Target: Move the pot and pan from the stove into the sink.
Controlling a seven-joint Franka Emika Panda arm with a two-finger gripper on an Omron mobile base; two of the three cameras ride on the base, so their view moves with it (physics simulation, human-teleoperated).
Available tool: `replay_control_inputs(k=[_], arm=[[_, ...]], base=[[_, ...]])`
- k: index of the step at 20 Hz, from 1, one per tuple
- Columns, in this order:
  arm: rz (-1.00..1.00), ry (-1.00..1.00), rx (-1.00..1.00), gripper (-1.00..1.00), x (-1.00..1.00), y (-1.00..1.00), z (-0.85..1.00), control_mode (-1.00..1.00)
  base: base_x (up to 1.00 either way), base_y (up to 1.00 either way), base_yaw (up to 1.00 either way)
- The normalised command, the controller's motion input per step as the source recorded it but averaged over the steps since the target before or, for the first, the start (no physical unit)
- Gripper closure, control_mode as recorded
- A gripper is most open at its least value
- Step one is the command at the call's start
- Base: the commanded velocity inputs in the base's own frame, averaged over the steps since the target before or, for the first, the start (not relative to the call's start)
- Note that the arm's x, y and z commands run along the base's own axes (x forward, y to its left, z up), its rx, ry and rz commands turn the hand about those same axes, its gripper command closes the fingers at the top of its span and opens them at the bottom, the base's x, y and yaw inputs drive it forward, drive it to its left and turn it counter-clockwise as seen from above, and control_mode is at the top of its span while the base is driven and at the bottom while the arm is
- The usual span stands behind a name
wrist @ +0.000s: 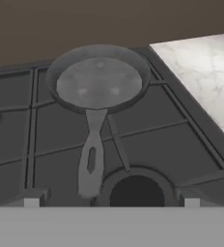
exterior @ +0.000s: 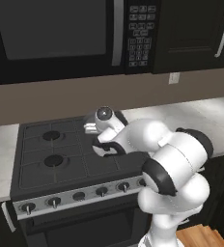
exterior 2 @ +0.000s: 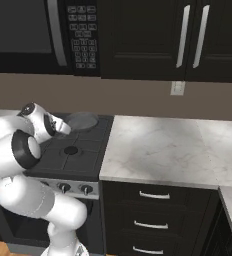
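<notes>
In the left base view the arm (exterior: pixel 172 159) hides the stove's (exterior: pixel 51 159) right burners. In the right base view the pan (exterior 2: pixel 80 120) is partly behind the arm, its handle unseen. In the hand view the stove runs off the left edge.

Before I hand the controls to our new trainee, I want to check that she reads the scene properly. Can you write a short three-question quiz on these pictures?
1. True or false: the pan sits on a rear burner of the stove, on the side nearest the marble counter.
2. In the hand view, the pan's handle points: A) toward the back wall, B) toward the camera, C) toward the counter.
3. Fill in: the gripper is ____, holding nothing.

Key: 1 true; 2 B; 3 open.
</notes>
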Motion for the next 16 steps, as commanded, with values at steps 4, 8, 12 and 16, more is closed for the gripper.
replay_control_inputs(k=[4, 8, 12, 16], arm=[[0.0, 0.0, 0.0, -1.0, 0.31, 0.0, -0.11, -1.0], [0.0, 0.0, 0.0, -1.0, 0.15, 0.0, -0.04, -1.0], [0.0, 0.0, 0.0, -1.0, 0.04, 0.0, -0.02, -1.0], [0.0, 0.02, 0.0, -1.0, 0.22, 0.0, -0.16, -1.0]], base=[[0.0, 0.0, 0.0], [0.0, 0.0, 0.0], [0.0, 0.0, 0.0], [0.0, 0.0, 0.0]])
